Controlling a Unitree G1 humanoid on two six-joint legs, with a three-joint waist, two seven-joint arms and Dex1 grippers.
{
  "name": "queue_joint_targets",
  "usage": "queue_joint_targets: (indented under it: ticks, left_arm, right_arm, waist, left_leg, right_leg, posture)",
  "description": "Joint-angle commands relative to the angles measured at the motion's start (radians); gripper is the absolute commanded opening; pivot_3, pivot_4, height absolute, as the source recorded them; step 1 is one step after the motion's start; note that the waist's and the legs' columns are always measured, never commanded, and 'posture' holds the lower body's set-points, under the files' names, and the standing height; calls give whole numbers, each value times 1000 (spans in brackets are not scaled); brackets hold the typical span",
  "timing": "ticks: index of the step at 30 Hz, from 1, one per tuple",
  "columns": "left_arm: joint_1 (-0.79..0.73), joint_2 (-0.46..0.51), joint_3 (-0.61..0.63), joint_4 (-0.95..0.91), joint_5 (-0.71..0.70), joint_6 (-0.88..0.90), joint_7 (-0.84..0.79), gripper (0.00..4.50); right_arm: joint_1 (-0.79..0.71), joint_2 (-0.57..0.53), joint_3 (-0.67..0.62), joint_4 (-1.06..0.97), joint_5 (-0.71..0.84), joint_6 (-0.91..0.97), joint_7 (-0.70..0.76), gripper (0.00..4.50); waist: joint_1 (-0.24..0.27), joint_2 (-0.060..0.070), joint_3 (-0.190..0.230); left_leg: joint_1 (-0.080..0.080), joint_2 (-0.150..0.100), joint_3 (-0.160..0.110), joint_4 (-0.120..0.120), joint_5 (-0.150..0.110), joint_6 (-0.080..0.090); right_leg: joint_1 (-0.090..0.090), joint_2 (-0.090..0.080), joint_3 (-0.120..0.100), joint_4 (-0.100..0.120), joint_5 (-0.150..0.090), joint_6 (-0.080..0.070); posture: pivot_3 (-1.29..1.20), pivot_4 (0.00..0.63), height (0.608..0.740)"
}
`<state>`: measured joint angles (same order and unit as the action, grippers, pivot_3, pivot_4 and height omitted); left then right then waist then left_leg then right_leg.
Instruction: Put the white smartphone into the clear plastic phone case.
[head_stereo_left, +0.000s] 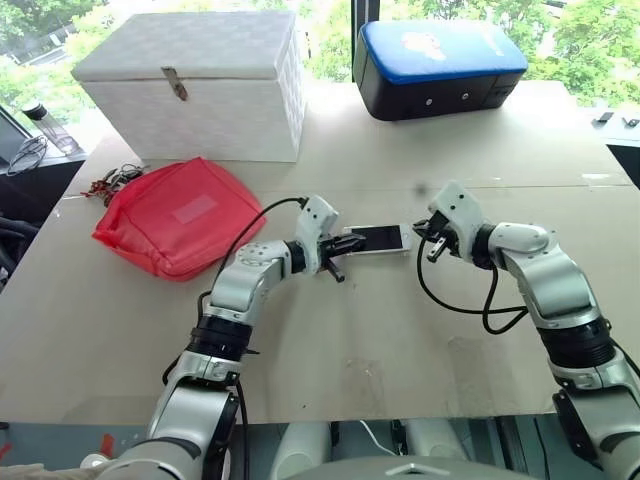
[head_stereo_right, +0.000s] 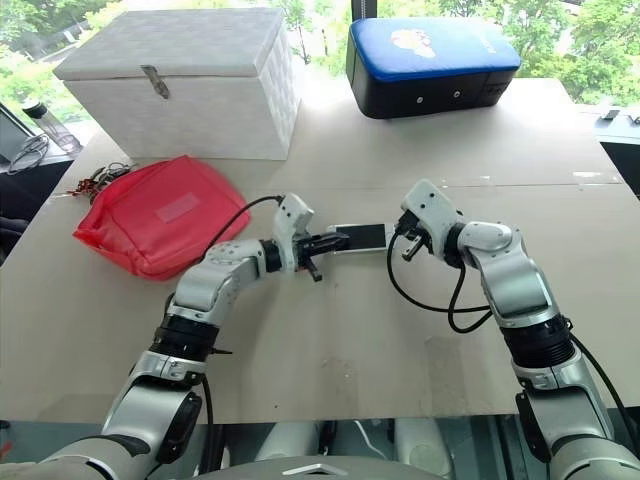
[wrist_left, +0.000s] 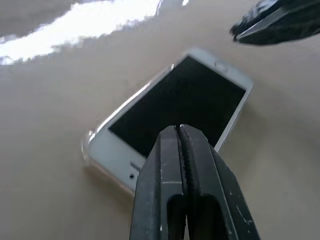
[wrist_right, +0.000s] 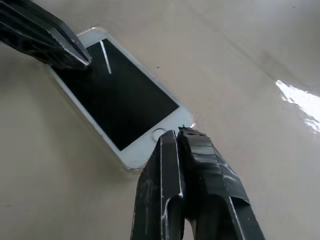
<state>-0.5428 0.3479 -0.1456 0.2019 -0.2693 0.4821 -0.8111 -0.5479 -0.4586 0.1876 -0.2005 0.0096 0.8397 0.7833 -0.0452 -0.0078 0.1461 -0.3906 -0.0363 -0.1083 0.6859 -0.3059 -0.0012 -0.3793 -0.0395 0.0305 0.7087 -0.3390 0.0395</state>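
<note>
The white smartphone (head_stereo_left: 378, 238) lies flat, screen up, at the middle of the table, between my two grippers. A thin clear rim of the clear plastic phone case (wrist_left: 89, 145) shows around its ends, again as the clear plastic phone case (wrist_right: 191, 121) by the home button. My left gripper (head_stereo_left: 343, 244) is shut, its tip resting at the phone's left end, and it appears as the left gripper (wrist_right: 75, 55) on the screen's corner. My right gripper (head_stereo_left: 420, 233) is shut too, its tip right at the home-button end (wrist_right: 160, 135). Neither holds anything.
A white lidded box (head_stereo_left: 200, 85) stands at the back left with a red pouch (head_stereo_left: 175, 215) in front of it. A blue and black case (head_stereo_left: 440, 65) sits at the back right. A bottle (head_stereo_left: 45, 125) and cables (head_stereo_left: 115, 180) lie off the left edge.
</note>
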Motion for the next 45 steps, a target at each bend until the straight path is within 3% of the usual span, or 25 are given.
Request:
queue_joint_targets:
  ticks: [1,11,20,31,36,45]
  left_arm:
    - [17,5,-19,4,31,-15,5,64]
    - [60,-28,-13,-43,32,1,57,64]
    - [66,-54,0,-49,30,2,99,64]
    - [93,-59,-1,-82,28,10,125,64]
    - [98,-64,0,-91,27,14,134,64]
    - [103,-67,-5,-99,27,18,139,64]
  right_arm:
    - [-54,8,33,31,7,-13,-8,26]
    - [-195,7,121,362,2,-92,75,26]
    - [-246,-39,210,503,-22,-168,211,26]
    - [-298,26,265,806,-80,-249,253,26]
    - [-292,28,290,873,-116,-276,292,26]
    - [-274,47,279,934,-157,-331,276,26]
  waist:
    - [0,0,0]
    - [4,0,-2]
    - [4,0,-5]
    - [3,-1,-20]
    - [5,0,-21]
    - [5,0,-36]
  left_leg:
    - [0,0,0,0,0,0]
    - [2,0,0,0,0,0]
    - [8,0,0,-1,0,0]
    - [13,0,-1,-2,0,0]
    - [33,0,-4,-9,-1,1]
    - [35,0,-6,-12,-1,1]
  right_leg:
    - [0,0,0,0,0,0]
    - [1,0,0,0,0,0]
    - [7,-1,0,0,0,0]
    - [11,-1,2,-1,0,0]
    - [34,-1,1,-13,0,0]
    - [36,-1,1,-14,0,0]
  posture:
    - [0,150,740]
    - [0,150,740]
    - [0,150,740]
    - [0,150,740]
    - [0,150,740]
    - [0,150,740]
